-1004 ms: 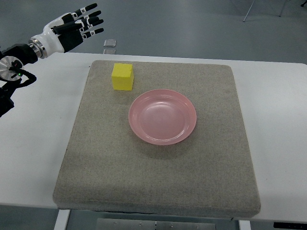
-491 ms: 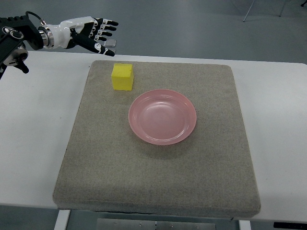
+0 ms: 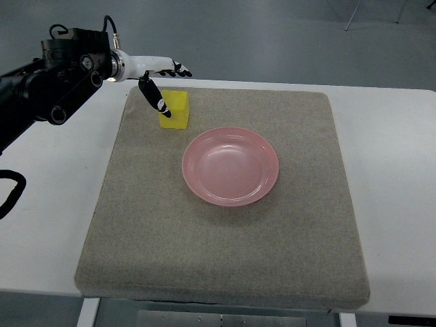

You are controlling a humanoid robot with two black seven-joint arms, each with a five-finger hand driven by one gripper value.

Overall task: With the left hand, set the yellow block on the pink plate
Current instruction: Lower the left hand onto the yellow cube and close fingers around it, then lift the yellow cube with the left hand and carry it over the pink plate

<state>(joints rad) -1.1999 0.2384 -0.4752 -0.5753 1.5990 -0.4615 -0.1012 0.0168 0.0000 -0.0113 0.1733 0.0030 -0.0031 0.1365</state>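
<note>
The left hand (image 3: pixel 158 76) reaches in from the upper left, poised over the yellow block (image 3: pixel 176 110) — fingers spread, the thumb (image 3: pixel 154 97) angled down across the block's left face, the others stretched out past its far edge. Whether the thumb touches the block cannot be told. The block sits on the grey mat (image 3: pixel 225 259) near its far-left corner, just beside the pink plate (image 3: pixel 230 166) but apart from it. The mat lies on a white table (image 3: pixel 395 157).
</note>
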